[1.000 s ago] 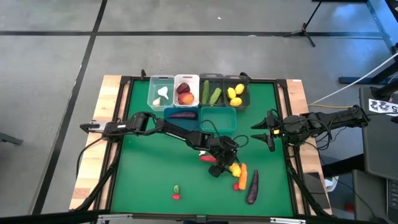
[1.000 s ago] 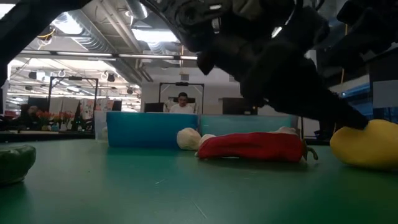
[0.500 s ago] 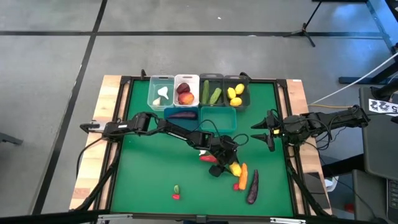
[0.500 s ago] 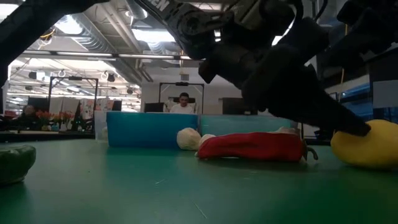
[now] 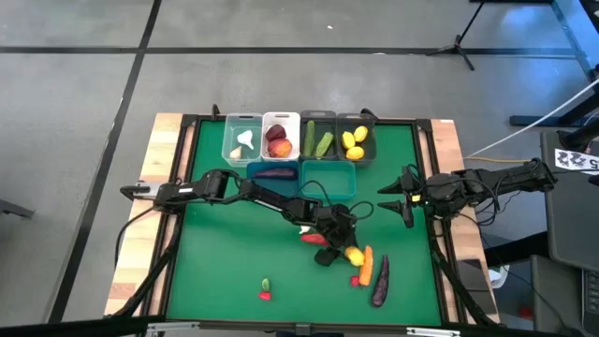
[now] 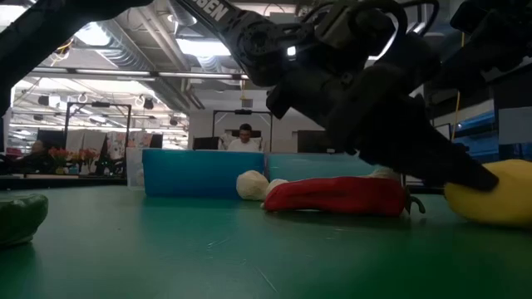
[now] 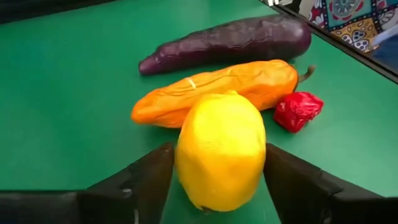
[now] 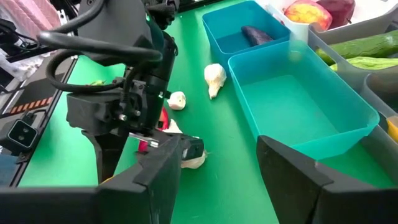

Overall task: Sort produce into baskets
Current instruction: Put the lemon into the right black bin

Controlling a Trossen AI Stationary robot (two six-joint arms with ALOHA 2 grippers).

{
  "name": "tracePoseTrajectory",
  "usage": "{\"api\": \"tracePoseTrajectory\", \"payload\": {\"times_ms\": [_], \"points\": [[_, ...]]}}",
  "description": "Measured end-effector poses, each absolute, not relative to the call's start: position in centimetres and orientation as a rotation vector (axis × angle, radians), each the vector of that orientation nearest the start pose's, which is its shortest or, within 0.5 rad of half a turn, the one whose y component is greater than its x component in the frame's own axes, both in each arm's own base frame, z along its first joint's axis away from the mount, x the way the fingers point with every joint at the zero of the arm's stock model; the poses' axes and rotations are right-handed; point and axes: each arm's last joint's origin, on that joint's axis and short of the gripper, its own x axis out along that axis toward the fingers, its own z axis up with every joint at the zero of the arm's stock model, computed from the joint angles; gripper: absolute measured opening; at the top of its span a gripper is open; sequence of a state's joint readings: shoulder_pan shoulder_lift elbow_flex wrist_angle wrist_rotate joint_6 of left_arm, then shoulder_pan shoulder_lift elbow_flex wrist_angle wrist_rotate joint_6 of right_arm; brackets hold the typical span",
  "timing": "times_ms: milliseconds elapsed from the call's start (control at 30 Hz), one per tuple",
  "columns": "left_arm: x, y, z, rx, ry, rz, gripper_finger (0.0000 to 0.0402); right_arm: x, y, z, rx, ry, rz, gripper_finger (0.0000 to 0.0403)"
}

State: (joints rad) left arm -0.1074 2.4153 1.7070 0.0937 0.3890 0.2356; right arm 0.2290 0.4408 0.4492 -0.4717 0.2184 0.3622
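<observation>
Both fingers (image 7: 149,180) of the left gripper (image 7: 214,186) stand on either side of a yellow lemon (image 7: 221,158), close against its flanks; whether they already press it or only bracket it cannot be told, and the lemon rests on the green table (image 5: 234,253). In the high view this gripper (image 5: 344,248) is low over the mat's middle-right area, at a small cluster of produce: just beyond the lemon lies an orange pepper (image 7: 217,90), past that a dark purple eggplant (image 7: 230,40), and beside the orange pepper's end a small red pepper (image 7: 298,109). A longer red pepper (image 6: 337,197) lies on the mat behind the gripper in the low view, with white garlic (image 6: 249,184) next to it. The right gripper (image 8: 217,168) hangs near the table's right edge with its fingers about half open and nothing between them. Along the far side stand the baskets: a clear one (image 5: 232,150) with garlic, a white one (image 5: 281,120) with peaches, two dark grey ones with cucumbers (image 5: 316,142) and lemons (image 5: 354,142), and in front a blue bin (image 8: 217,34) holding an eggplant and a teal bin (image 8: 348,124). A green pepper (image 5: 266,285) lies apart near the front edge.
</observation>
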Motion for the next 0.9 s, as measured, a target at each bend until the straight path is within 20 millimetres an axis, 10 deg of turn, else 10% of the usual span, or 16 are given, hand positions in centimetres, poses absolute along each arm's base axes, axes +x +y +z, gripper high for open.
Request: {"api": "tracePoseTrajectory", "payload": {"times_ms": [433,900], "points": [[51.6,-6.1,12.1,0.047,0.563,-0.508,0.0172,11.0,1.9,23.5,0.253,0.448,-0.072,0.0209],[47.8,-1.7,25.0,0.120,0.559,-0.283,0.0169,11.0,1.9,23.5,0.251,0.452,-0.072,0.0209]]}}
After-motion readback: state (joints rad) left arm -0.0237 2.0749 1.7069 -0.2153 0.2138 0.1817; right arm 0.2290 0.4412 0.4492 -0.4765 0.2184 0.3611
